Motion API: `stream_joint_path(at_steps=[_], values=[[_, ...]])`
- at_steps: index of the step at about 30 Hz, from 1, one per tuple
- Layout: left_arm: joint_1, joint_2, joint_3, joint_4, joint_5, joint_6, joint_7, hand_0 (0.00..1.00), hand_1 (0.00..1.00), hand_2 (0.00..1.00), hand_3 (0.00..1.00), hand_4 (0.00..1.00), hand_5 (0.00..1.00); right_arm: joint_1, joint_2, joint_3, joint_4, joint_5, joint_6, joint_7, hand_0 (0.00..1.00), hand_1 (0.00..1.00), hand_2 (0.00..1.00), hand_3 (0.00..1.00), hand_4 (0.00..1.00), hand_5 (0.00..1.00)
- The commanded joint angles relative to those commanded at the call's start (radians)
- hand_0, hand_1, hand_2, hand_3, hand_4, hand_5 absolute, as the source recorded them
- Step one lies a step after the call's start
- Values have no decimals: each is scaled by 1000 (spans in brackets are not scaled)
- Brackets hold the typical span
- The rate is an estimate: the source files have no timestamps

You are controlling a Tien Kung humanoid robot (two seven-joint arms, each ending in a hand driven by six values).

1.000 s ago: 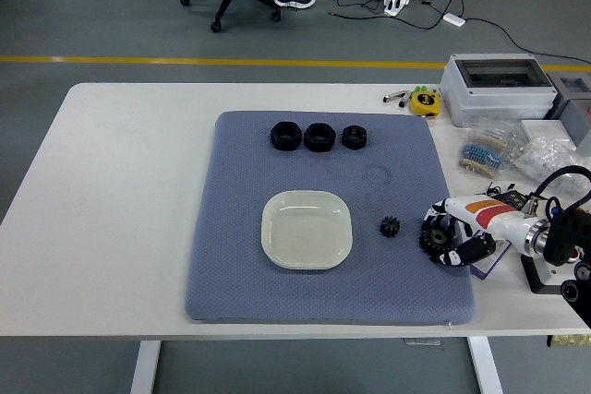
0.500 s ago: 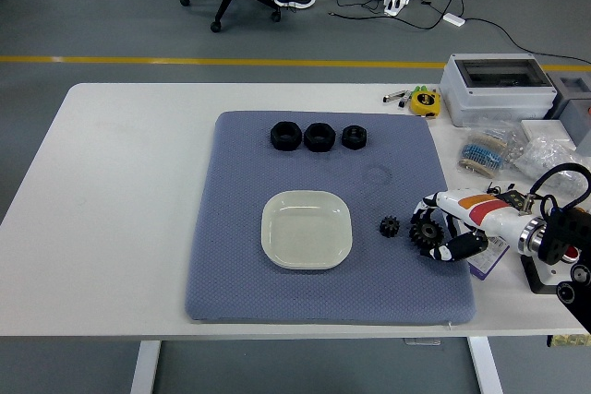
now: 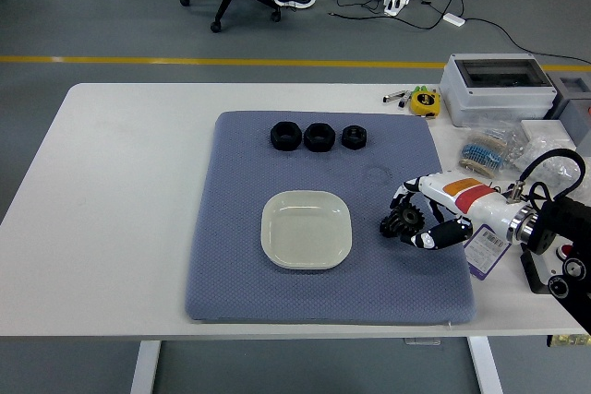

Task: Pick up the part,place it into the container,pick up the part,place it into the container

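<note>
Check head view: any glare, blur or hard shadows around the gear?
Head view: even, soft light, no glare on the white dish; right hand and the black gear it grips look sharp; the gear's teeth merge with the dark fingers.

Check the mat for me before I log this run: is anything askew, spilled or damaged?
Nothing stands out. The white dish sits empty and level on the blue mat, and three black nuts stand in a neat row at its far side. The right robot hand holds a black gear beside the dish.
</note>
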Motion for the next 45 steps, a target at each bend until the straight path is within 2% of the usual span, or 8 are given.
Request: stream_joint_path(at_steps=[16, 26, 27, 32, 33, 38, 39, 45], values=[[-3, 6, 5, 0, -11, 4, 0, 697, 674, 680, 561, 640, 586, 199, 108, -219, 12, 27, -13, -5, 36, 112, 248, 371, 248, 57], [-4, 8, 7, -2, -10, 7, 4, 698, 673, 676, 561, 639, 585, 315, 248, -333, -129, 54, -40, 4, 36, 111, 245, 372, 250, 57], [-4, 8, 7, -2, -11, 7, 4, 698, 672, 675, 561, 639, 584, 319, 254, -336, -144, 45, -48, 4, 140, 263, 429, 747, 217, 2], [-2, 11, 7, -2, -14, 11, 4, 698, 672, 675, 561, 639, 584, 328, 266, -348, -185, 22, -61, 4, 140, 263, 429, 747, 217, 2], [-2, 11, 5, -2, -12, 11, 4, 693, 669, 673, 560, 638, 585, 329, 265, -356, -184, 39, -63, 2, 206, 300, 686, 998, 531, 171], [0, 13, 3, -2, -3, 10, 8, 693, 669, 673, 560, 638, 585, 323, 265, -370, -182, 54, -70, 5, 206, 300, 686, 998, 531, 171], [0, 13, 3, -2, -2, 10, 8, 682, 668, 672, 560, 639, 584, 323, 266, -370, -182, 54, -71, 5, 214, 302, 723, 998, 621, 211], [0, 13, 3, -3, -3, 10, 8, 683, 668, 670, 561, 638, 583, 322, 256, -369, -180, 58, -99, -1, 234, 332, 783, 998, 704, 225]])
